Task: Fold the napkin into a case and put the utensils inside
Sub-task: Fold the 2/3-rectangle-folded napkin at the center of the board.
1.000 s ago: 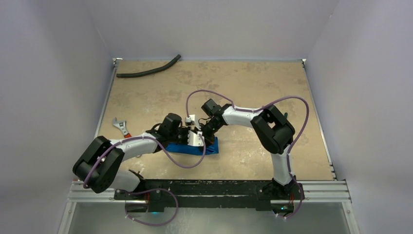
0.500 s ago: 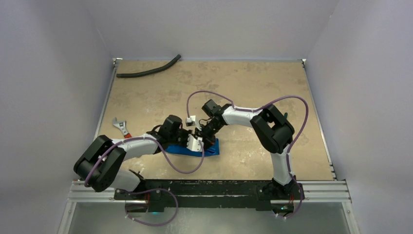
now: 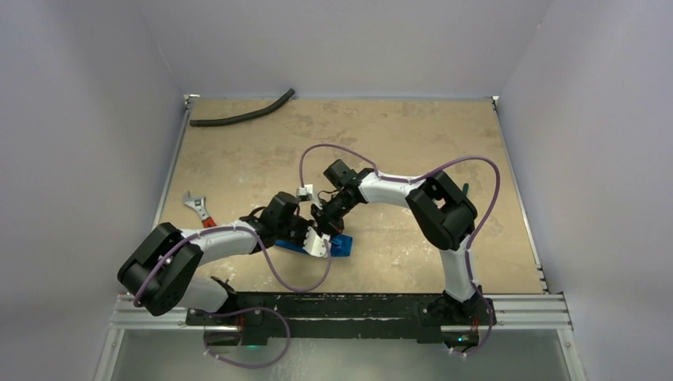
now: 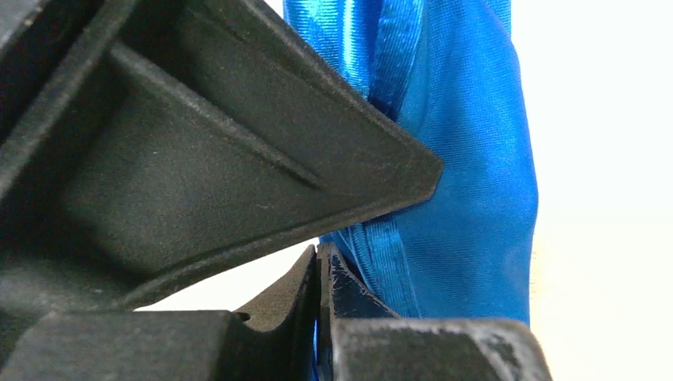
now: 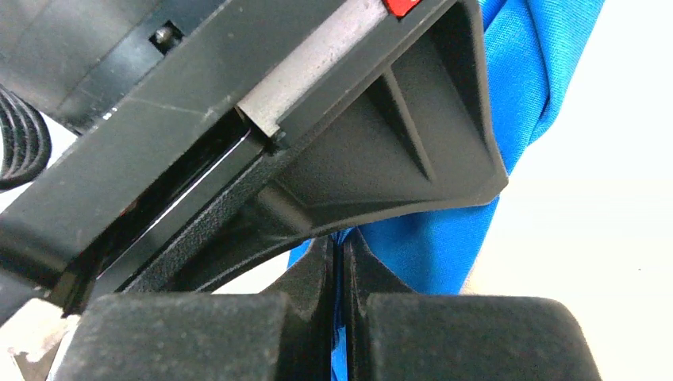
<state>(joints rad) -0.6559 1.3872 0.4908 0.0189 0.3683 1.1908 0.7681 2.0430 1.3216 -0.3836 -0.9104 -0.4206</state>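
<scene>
At the far left of the tan surface (image 3: 413,143) lies a wrench (image 3: 196,208), silver with a red handle, close to the left arm's elbow. Behind it, in the back left corner, a black hose (image 3: 242,111) lies curved along the rear edge, well apart from everything else.

The left arm reaches in low from the left toward the middle of the near half. The left gripper (image 3: 317,243) sits on the napkin (image 3: 341,245), a small bunched blue cloth just left of centre, near the front edge. In the left wrist view the left gripper (image 4: 319,258) has its 2 fingers pressed together, with shiny blue folds of the napkin (image 4: 468,198) pinched between them and hanging beyond the tips.

The right gripper (image 3: 325,221) comes down onto the same cloth from behind, just beside the left one. In its own wrist view the right gripper (image 5: 337,246) is likewise clamped tight on the napkin (image 5: 516,71), a blue sliver showing between the fingers. A small red mark (image 5: 401,6) sits at that view's top edge, too cropped to read.
</scene>
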